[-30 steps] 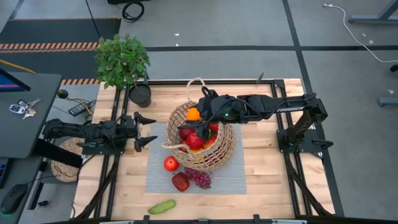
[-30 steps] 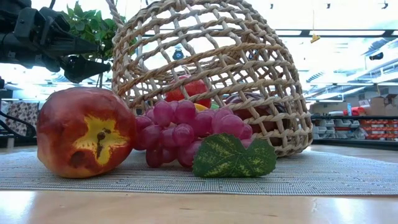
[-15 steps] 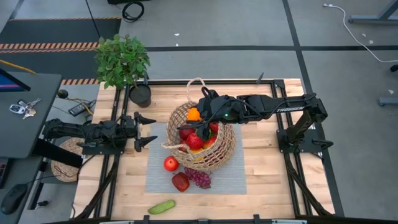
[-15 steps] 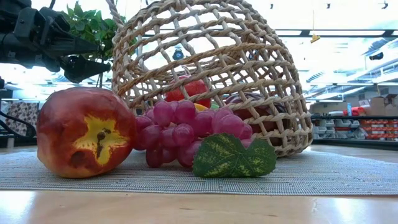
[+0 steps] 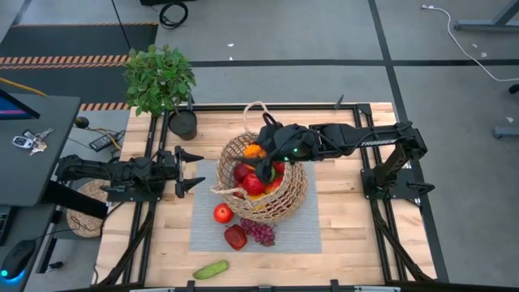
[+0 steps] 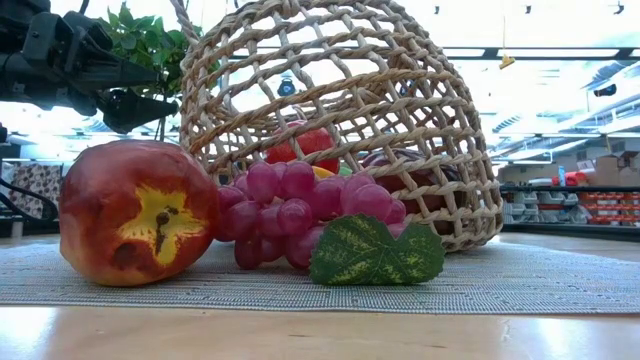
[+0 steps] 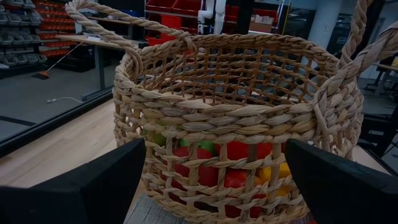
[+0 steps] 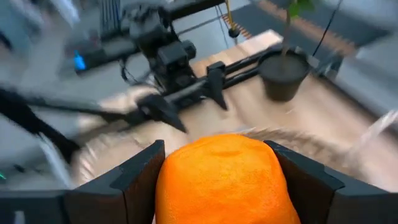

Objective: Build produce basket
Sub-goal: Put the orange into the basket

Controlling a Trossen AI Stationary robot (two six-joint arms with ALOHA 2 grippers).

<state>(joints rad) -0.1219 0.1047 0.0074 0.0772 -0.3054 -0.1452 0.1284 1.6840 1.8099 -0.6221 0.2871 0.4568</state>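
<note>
The orange (image 8: 219,177) sits clamped between my right fingers (image 8: 134,180), filling the right wrist view, and from above it shows at the far side of the wicker basket (image 5: 292,199), up over the opening. My right gripper (image 5: 261,156) hangs there above the basket mouth, arm stretched in from the right side of the table.

Down inside the basket, red apples (image 5: 252,183) are piled up, with a bit of yellow and green showing through the weave in my left wrist view. The basket stands on the grey mat (image 5: 304,235) in the middle of the wooden table (image 5: 340,259), its thin looped handle (image 5: 253,109) arching toward the far side.

Just outside the basket on the mat: a red apple (image 5: 222,213), a darker red fruit (image 5: 235,237) touching the purple grapes (image 5: 259,233), grapes right against the basket wall. The green cucumber (image 5: 211,269) lies off the mat near the front edge.

My left gripper (image 5: 193,169) waits level at the mat's left edge, fingers spread wide apart, pointing at the basket and touching nothing. The potted plant (image 5: 160,79) stands at the far left corner.
</note>
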